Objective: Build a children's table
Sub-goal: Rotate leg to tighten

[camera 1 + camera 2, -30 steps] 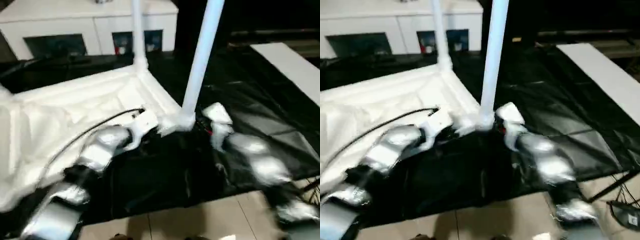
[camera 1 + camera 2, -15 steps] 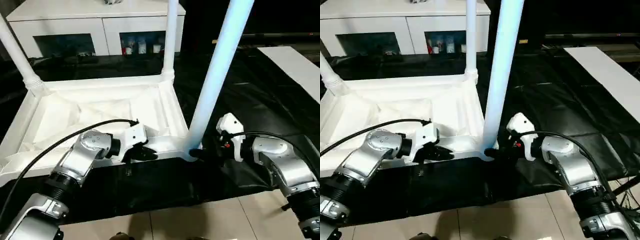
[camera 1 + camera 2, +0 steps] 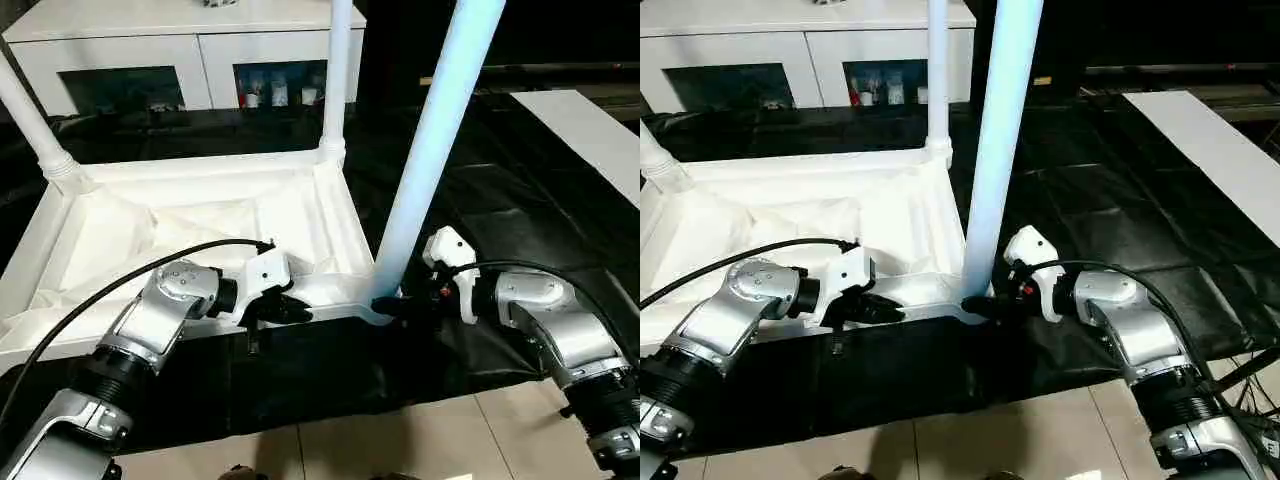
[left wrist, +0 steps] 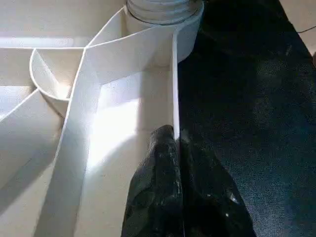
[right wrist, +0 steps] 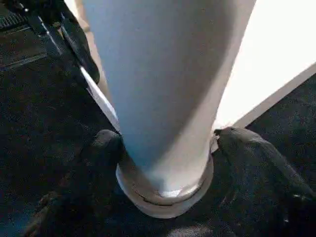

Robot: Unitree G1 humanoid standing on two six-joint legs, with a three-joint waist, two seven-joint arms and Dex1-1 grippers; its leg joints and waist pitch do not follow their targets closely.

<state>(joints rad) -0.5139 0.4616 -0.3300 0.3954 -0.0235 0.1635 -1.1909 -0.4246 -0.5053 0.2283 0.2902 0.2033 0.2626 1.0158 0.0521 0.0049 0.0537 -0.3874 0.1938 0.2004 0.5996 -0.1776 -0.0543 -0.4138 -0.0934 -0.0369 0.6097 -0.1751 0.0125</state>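
The table top (image 3: 200,230) lay upside down on the black sheet (image 3: 470,200) in the left half of the head view, its ribbed underside facing up so the corner sockets could take legs. Three legs showed standing in it: one at the far left corner (image 3: 30,120), one at the far right corner (image 3: 337,80), and the near leg (image 3: 430,150) rising through the middle of the frame from the corner closest to me.

My right gripper (image 5: 165,148) had its two fingers spread around the foot of that near leg, one black fingertip (image 5: 106,145) on each side of the collar where it met the socket (image 5: 165,200). I judged I was steadying or seating the leg there. My left gripper (image 4: 175,148) pinched the thin near rim wall (image 4: 174,89) of the top between its fingers, probably to keep the top from sliding while the leg was worked.

Beyond the top, across the upper left of the frame, stood a white cabinet (image 3: 190,40) with glass doors. A white board (image 3: 590,140) lay at the upper right. Pale floor tiles (image 3: 420,440) showed along the bottom edge. Nothing stood between my grippers and that near corner.
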